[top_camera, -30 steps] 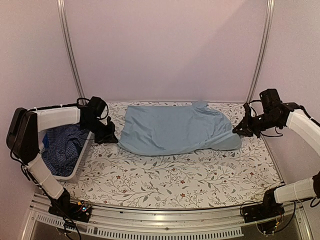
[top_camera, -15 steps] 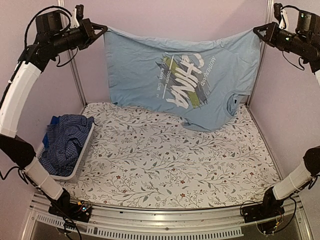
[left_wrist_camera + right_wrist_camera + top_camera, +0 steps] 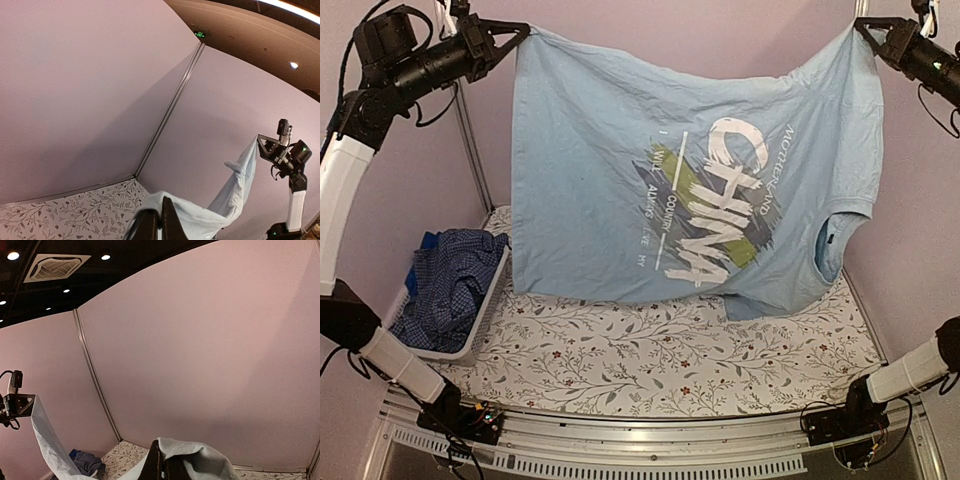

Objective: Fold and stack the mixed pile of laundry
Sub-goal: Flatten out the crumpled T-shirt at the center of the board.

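From above, shows a white basket (image 3: 488, 300) at the left edge of the table (image 3: 650, 370) holding a dark blue checked shirt (image 3: 445, 285). Also shows a light-blue printed T-shirt (image 3: 610, 180) hanging spread, pinched at its top corners by the left gripper (image 3: 517, 33) and right gripper (image 3: 865, 27), lower edge near the table, open surface in front. From the left wrist, shows that gripper clamped on a fabric corner, the T-shirt stretching across to the right gripper; from the right wrist, likewise clamped on cloth, the basket low at left.

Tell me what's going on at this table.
Both arms hold a light-blue T-shirt spread wide in the air over the table, the left gripper and the right gripper each pinching an upper corner, print facing the top camera. A dark checked shirt lies bunched in the white basket, not yet folded.
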`<state>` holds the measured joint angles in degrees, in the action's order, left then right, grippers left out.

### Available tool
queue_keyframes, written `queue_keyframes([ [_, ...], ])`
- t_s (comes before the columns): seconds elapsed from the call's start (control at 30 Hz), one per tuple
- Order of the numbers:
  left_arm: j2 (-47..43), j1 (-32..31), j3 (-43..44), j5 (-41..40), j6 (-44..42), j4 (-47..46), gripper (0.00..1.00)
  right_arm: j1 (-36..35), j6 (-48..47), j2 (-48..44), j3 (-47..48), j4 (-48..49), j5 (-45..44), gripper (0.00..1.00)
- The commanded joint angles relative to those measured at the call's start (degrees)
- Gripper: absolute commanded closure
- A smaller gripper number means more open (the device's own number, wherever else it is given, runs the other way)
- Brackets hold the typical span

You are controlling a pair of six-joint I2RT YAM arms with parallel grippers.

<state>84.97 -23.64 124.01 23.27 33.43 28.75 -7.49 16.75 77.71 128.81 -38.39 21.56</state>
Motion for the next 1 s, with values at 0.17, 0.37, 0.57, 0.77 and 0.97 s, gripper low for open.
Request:
queue_keyframes([
  [0.17,13.3,7.25,-1.7,-0.76,3.18,-0.18,1.0,0.45,-2.72,14.34,-1.23,2.97,-12.82,1.0],
  [0.37,27.33,11.15,7.14,1.34,6.65,-7.79,1.0,4.28,-0.53,27.36,7.88,8.64,-10.85,1.0],
  [0.57,33.18,12.47,21.1,8.48,11.89,-22.15,1.0,6.96,8.03,31.74,14.25,24.08,-2.16,1.0],
  [0.77,23.17,12.59,8.02,8.47,4.19,-30.71,1.0,6.97,12.58,28.66,12.96,36.98,4.15,1.0],
  [0.97,20.16,13.48,-16.71,8.01,1.84,-33.45,1.0,6.96,7.24,27.62,-9.64,39.27,10.09,1.0],
])
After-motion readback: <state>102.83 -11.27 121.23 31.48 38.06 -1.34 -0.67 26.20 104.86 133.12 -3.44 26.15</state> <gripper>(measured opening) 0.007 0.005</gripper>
